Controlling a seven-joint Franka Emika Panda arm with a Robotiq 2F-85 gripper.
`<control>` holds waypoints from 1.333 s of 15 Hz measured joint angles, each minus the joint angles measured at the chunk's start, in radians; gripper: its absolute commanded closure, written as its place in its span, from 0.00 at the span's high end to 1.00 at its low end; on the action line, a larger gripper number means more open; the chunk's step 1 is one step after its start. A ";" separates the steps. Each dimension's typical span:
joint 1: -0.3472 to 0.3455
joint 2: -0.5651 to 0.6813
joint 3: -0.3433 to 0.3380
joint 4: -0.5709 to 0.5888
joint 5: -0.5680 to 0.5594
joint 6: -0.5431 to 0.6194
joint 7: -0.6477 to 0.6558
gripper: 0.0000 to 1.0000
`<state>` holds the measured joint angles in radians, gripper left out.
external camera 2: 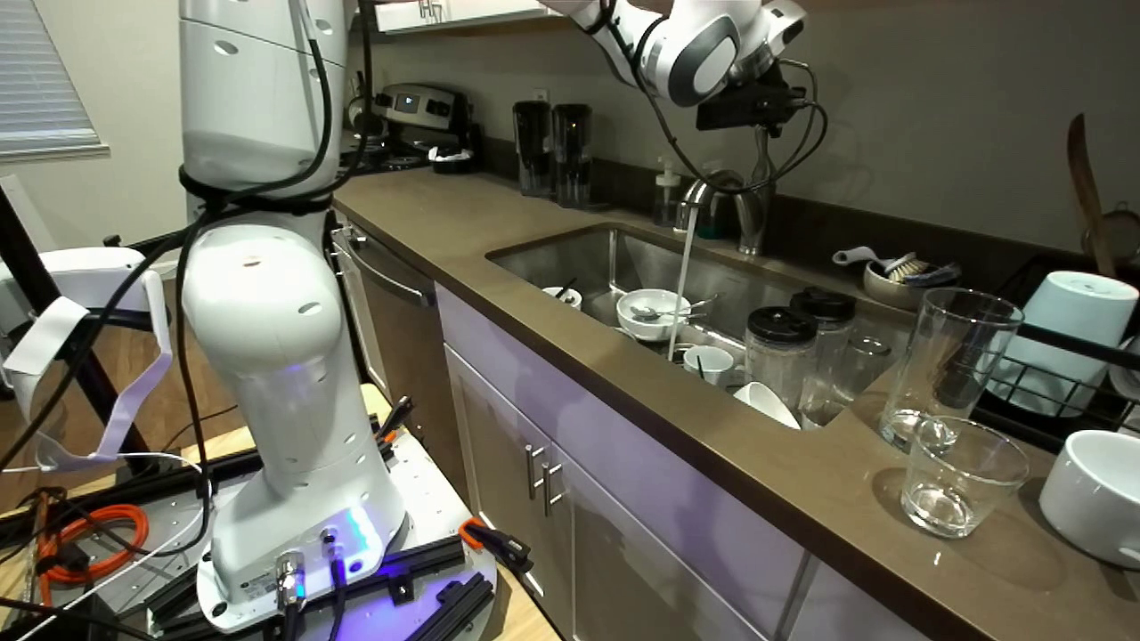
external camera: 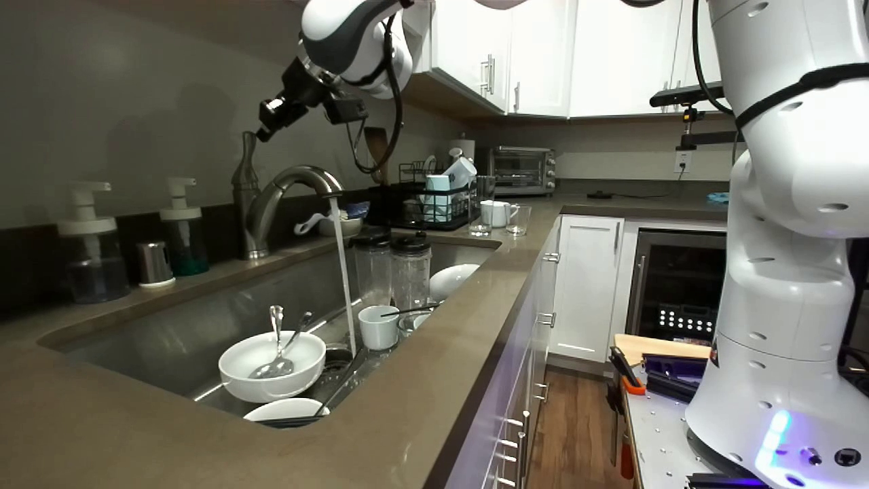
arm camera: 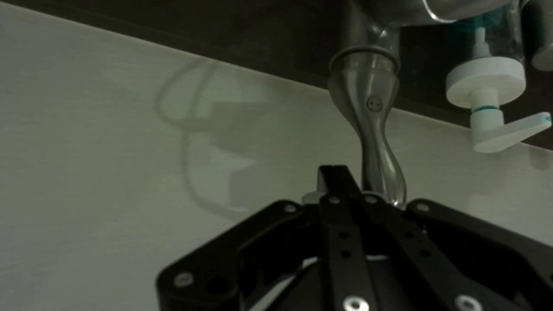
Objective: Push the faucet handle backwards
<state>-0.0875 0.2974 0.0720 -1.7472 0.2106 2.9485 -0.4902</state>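
The faucet handle point(external camera: 246, 164) rises upright from the faucet point(external camera: 262, 216), its top just beside my gripper point(external camera: 264, 132), tips together; whether they touch it I can't tell. I'd press slowly on its upper end toward the wall point(external camera: 149, 88), easing off at its stop. Rightward, the white bowl point(external camera: 268, 391) holds a spoon point(external camera: 273, 369) and another utensil point(external camera: 297, 331); a small bowl point(external camera: 341, 228) holds a brush point(external camera: 310, 223); the lidded jars point(external camera: 411, 275) hold nothing I can make out.
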 measured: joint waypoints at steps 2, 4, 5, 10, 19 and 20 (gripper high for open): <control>0.000 0.005 0.001 -0.003 0.000 0.037 0.000 0.00; -0.002 0.010 0.009 -0.004 0.002 0.067 -0.001 0.00; -0.004 0.013 0.018 -0.004 0.004 0.083 -0.001 0.00; -0.029 0.016 0.075 -0.003 0.019 0.122 -0.004 0.00; -0.046 0.017 0.104 -0.003 0.019 0.117 -0.004 0.00; -0.047 0.015 0.103 -0.003 0.019 0.114 -0.003 0.00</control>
<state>-0.1347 0.3129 0.1752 -1.7503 0.2293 3.0621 -0.4934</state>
